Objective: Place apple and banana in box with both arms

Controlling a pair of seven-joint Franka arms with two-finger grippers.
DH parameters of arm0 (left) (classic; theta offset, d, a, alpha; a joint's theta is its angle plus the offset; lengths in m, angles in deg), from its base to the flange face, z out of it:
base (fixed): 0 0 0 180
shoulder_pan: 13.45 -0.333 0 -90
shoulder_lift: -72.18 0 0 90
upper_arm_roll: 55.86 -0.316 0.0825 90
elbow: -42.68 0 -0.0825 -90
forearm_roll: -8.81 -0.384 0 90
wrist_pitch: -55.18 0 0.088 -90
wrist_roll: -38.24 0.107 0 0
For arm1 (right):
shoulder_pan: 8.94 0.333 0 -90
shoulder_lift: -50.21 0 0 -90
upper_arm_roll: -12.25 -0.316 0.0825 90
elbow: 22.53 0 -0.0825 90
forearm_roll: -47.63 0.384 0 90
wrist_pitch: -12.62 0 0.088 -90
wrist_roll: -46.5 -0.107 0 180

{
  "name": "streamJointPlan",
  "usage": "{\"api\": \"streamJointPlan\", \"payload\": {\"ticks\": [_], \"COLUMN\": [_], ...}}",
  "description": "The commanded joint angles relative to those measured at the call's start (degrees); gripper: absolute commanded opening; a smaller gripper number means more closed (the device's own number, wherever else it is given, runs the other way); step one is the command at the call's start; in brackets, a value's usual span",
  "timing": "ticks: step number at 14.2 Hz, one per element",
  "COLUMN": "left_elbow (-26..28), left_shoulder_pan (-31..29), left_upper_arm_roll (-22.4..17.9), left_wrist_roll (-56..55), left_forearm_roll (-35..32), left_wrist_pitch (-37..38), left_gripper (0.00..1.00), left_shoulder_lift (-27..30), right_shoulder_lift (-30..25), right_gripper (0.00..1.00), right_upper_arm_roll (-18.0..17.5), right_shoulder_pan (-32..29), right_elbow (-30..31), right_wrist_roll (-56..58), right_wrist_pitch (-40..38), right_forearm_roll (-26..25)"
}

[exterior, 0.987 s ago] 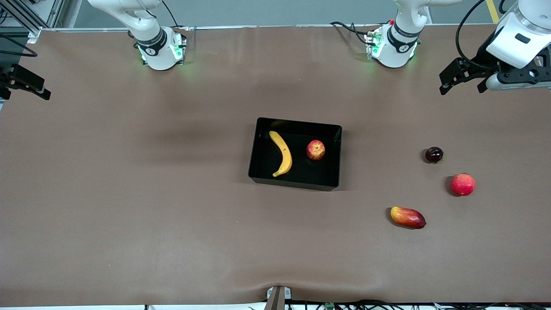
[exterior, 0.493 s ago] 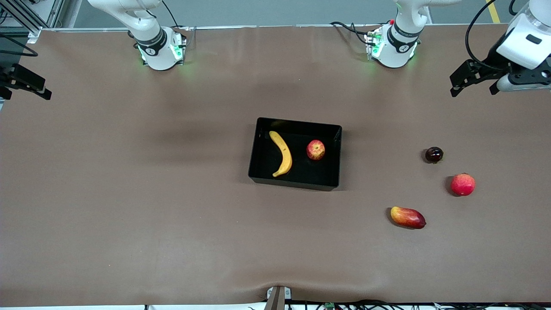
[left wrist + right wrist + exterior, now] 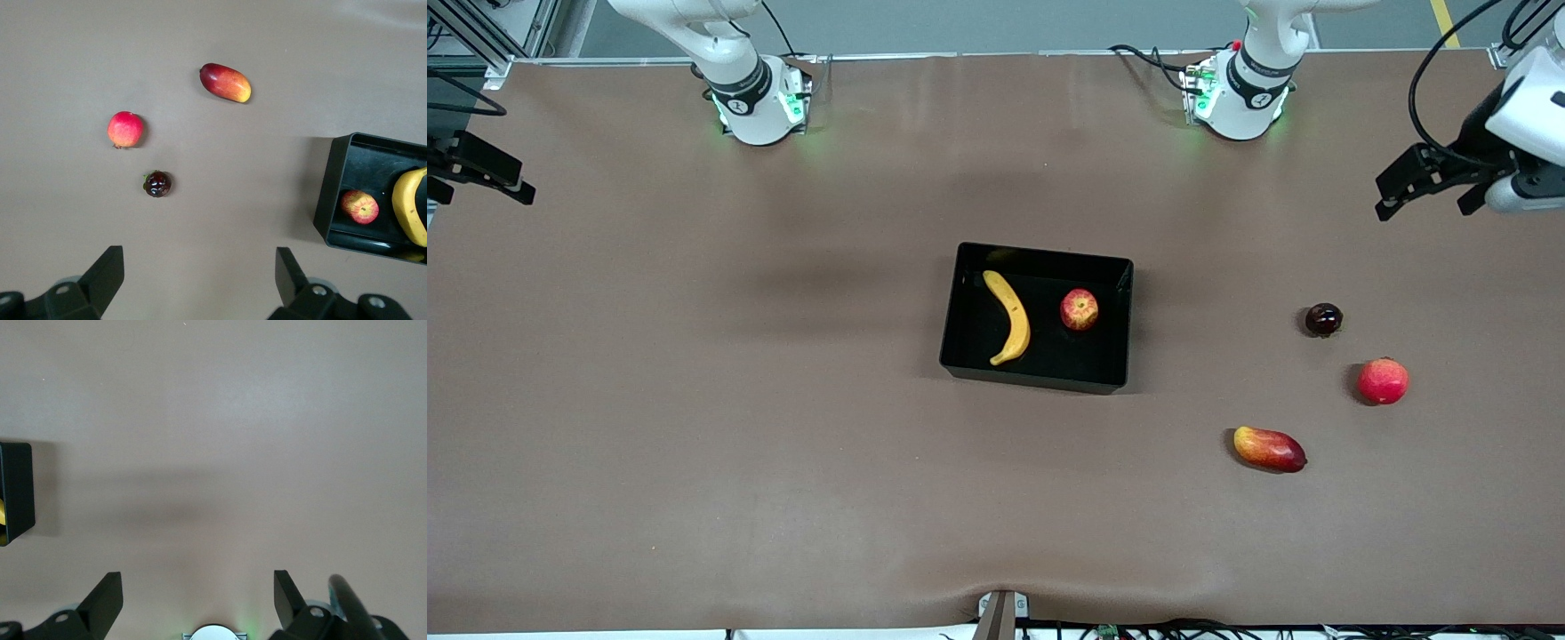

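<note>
Black plastic box (image 3: 1037, 378) sits mid-tabletop (image 3: 694, 400) holding both fruits. The banana (image 3: 1009, 316) lies lengthwise from the robots' side toward the front camera, its curve bulging toward the apple (image 3: 1079, 309) beside it, on the left arm's side. The left pincer (image 3: 1432, 185) hangs wide open and empty above the tabletop's left-arm end. The right pincer (image 3: 480, 174), also spread and empty, waits over the right-arm end.
</note>
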Motion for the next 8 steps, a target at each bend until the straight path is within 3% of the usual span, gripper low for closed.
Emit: {"api": "streamJointPlan", "payload": {"ticks": [1, 8], "left_elbow": [-2.3, -2.48], "left_shoulder_pan": [0.09, -1.05], "left_upper_arm_roll": [0.27, 0.18], "left_wrist_roll": [0.26, -0.18], "left_forearm_roll": [-0.76, -0.84], "left_wrist_pitch": [1.99, 2.78], "left_gripper": [1.0, 1.0], "left_shoulder_lift": [-1.11, -1.28], "right_shoulder_lift": [-0.82, -0.74], "right_gripper": [1.0, 1.0], "right_upper_arm_roll": [-0.51, -0.43], "right_shoulder_pan": [-0.72, -1.07], "right_elbow": [0.57, 0.57], "right_wrist_roll": [0.47, 0.47], "right_wrist_pitch": [-0.13, -0.13], "right_forearm_roll": [1.15, 2.02]}}
